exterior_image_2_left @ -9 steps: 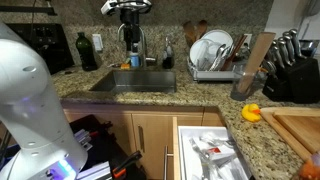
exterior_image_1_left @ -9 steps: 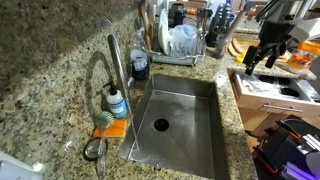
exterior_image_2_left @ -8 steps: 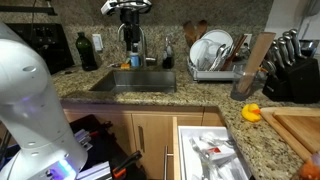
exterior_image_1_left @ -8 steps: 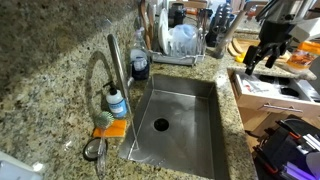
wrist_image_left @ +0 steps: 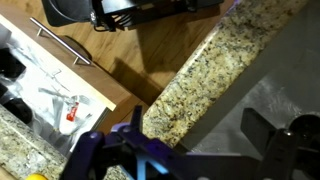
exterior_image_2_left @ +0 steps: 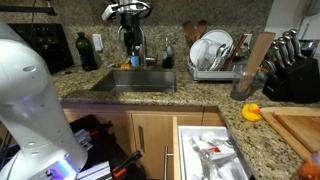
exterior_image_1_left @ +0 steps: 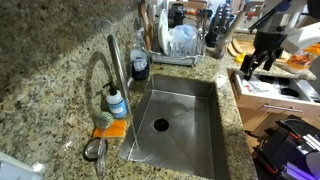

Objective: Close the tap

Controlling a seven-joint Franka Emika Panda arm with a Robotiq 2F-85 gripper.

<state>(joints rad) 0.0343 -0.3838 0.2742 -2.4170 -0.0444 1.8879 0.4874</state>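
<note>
Along the wall-side rim of the steel sink (exterior_image_1_left: 185, 105), on speckled granite counter (exterior_image_1_left: 50, 60): the tap (exterior_image_1_left: 113, 62), stem upright, gooseneck arched high. Too small in every view to judge the lever position. Just beside its base, noted: a small soap bottle (exterior_image_1_left: 117, 103) with a blue label, and near that an orange sponge (exterior_image_1_left: 110, 128).

On the opposite side of the basin, above the front counter edge: the gripper (exterior_image_1_left: 252, 68), hanging clear of the surface. Well apart from the tap, with the full width of the sink between the two.

Confirmed from the wrist view: looks down on the front granite edge, the wooden cabinet face and an open drawer (wrist_image_left: 50, 95), with only a corner of the sink at the side. No tap in that view.

Fingers (exterior_image_1_left: 246, 66) apart, with nothing between them and nothing touched.

At one end of the sink: a dish rack (exterior_image_1_left: 182, 45) loaded with plates. On the counter over the drawers, seen in an exterior view: a yellow rubber duck (exterior_image_2_left: 252, 112) and a knife block (exterior_image_2_left: 290, 70).
</note>
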